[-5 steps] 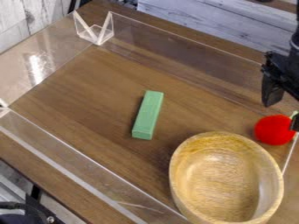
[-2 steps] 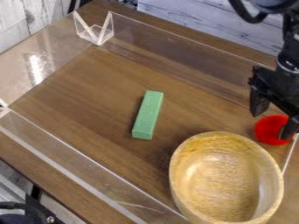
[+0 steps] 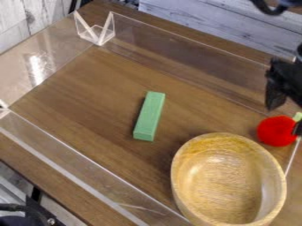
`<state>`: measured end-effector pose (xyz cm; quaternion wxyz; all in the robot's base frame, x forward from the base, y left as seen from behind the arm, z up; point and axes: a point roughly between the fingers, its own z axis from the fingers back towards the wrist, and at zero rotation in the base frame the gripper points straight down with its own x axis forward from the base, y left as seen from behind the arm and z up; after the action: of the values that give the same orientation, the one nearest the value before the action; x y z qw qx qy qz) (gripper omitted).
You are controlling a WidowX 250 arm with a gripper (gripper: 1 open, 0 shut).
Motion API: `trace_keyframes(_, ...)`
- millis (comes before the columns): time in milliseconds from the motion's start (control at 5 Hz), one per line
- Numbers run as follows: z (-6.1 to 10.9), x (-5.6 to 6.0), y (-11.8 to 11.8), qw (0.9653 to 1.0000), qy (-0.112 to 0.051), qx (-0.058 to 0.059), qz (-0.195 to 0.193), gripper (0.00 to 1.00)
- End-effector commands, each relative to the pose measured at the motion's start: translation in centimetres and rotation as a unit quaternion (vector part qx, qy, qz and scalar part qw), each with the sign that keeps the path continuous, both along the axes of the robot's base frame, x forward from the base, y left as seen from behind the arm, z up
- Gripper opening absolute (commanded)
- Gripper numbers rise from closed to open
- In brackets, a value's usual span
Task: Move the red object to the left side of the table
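Note:
The red object (image 3: 276, 131), a small round toy fruit, lies on the dark wood table (image 3: 94, 88) at the far right, just beyond the rim of the wooden bowl. My gripper (image 3: 284, 102) hangs a little above and behind it, pointing down, partly cut off by the right edge of the view. Its jaws stand open and hold nothing. The fruit is not touched.
A large light wooden bowl (image 3: 179, 168) fills the front right corner. A green rectangular block (image 3: 148, 116) lies near the middle. Low clear acrylic walls (image 3: 71, 168) edge the table, with a clear corner bracket (image 3: 94, 29) at the back left.
Half a second ago the gripper had dipped down around the red object; it has since risen and shifted right, still open. The red object, block and bowl have not moved.

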<state>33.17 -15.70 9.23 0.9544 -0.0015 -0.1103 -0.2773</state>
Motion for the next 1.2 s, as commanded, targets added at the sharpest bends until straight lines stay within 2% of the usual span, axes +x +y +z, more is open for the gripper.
trace_keyframes(0,1.8,-0.7,2.0,0.9993,-0.032,-0.018,0.005,1.00)
trace_keyframes(400,-0.7,-0.2,1.2,0.9994,-0.008,-0.023,-0.025,1.00)
trace_keyframes(600,-1.9,0.2,2.0,0.9995,0.003,-0.023,-0.019,1.00)
trace_keyframes(800,-2.3,0.5,3.0,0.9996,0.007,-0.023,-0.014,0.00)
trace_keyframes(1000,-0.9,0.6,4.2,0.9998,-0.002,-0.017,-0.004,0.00)
